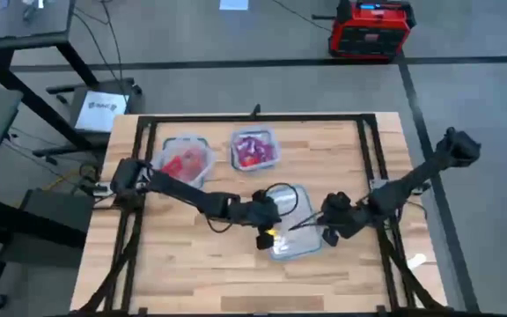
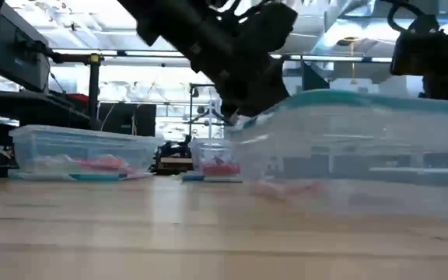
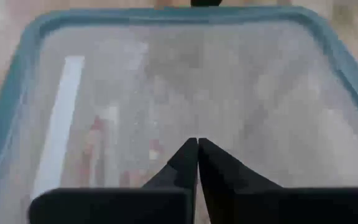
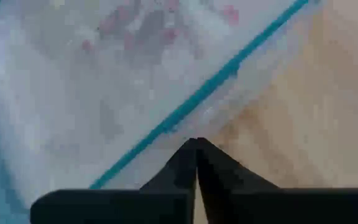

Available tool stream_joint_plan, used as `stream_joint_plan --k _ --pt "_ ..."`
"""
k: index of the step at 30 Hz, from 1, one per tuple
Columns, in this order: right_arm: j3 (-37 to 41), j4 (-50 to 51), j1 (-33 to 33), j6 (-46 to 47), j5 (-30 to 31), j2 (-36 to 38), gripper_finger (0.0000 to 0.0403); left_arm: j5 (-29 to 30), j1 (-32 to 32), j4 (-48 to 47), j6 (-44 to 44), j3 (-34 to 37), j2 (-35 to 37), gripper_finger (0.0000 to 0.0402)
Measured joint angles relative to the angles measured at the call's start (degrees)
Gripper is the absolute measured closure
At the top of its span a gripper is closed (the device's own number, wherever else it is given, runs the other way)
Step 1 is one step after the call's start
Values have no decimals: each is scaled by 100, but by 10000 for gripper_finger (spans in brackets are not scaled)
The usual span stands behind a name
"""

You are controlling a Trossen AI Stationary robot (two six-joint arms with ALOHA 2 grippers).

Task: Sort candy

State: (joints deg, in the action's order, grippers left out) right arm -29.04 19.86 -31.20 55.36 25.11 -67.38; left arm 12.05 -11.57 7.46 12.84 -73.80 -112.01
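Note:
A clear tub with a bluish rim (image 1: pixel 293 231) stands mid-table with a few faint pink candy pieces (image 3: pixel 98 134) on its floor. My left gripper (image 1: pixel 269 222) is shut at the tub's left side. In the left wrist view its tips (image 3: pixel 197 144) point down over the tub's inside. My right gripper (image 1: pixel 322 225) is shut at the tub's right side. Its tips (image 4: pixel 196 143) stand just outside the rim (image 4: pixel 185 109), over the tub's wall and the wood. Two more tubs at the far side hold candy, a red lot (image 1: pixel 186 162) and a purple and red lot (image 1: pixel 253 150). My left gripper, fingers shut, slants down from the table's left over the near tub's rim; I cannot tell whether it touches the tub or the candy. My right gripper, fingers shut, slants down at the tub's outer wall (image 4: pixel 241 106); I cannot tell whether it touches it.
Black frame rails (image 1: pixel 148 141) run along the table's left, right and far sides. In the low view the two far tubs (image 2: pixel 76 152) (image 2: pixel 220 165) stand behind the near one (image 2: pixel 364 148). Bare wood (image 1: pixel 192 264) lies toward the near edge. A red box (image 1: pixel 370 28) stands on the floor beyond.

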Motion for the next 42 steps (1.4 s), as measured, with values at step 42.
stream_joint_plan --k 42 --pt "-948 -685 451 -1587 -517 -2072 403 -217 103 1495 -73 -352 -1343 402"
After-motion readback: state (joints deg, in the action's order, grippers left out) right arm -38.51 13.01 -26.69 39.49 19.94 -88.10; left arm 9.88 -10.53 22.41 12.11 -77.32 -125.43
